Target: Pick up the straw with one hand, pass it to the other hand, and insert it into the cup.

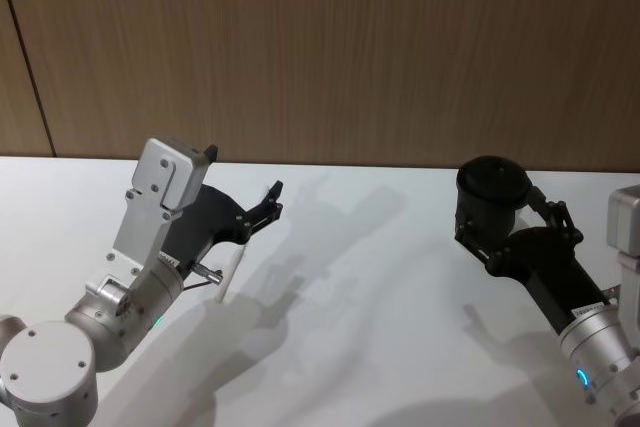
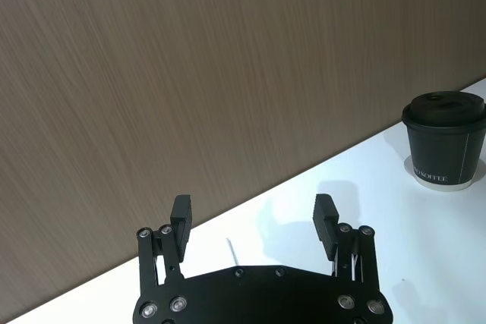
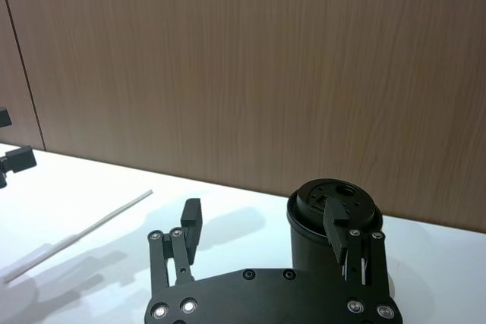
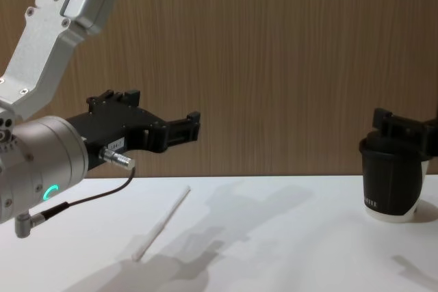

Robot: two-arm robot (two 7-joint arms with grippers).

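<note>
The white straw lies flat on the white table, left of the middle. My left gripper, black with a silver wrist and green ring, hovers above it, open and empty. In the left wrist view one straw tip shows between the open fingers of the left gripper. The black lidded cup stands upright at the right. My right gripper is open right beside the cup, with one finger in front of the lid. In the right wrist view the straw lies far off to one side.
A brown wood-panel wall runs along the table's far edge. The white tabletop between the two arms is bare. The cup stands well apart from the left gripper.
</note>
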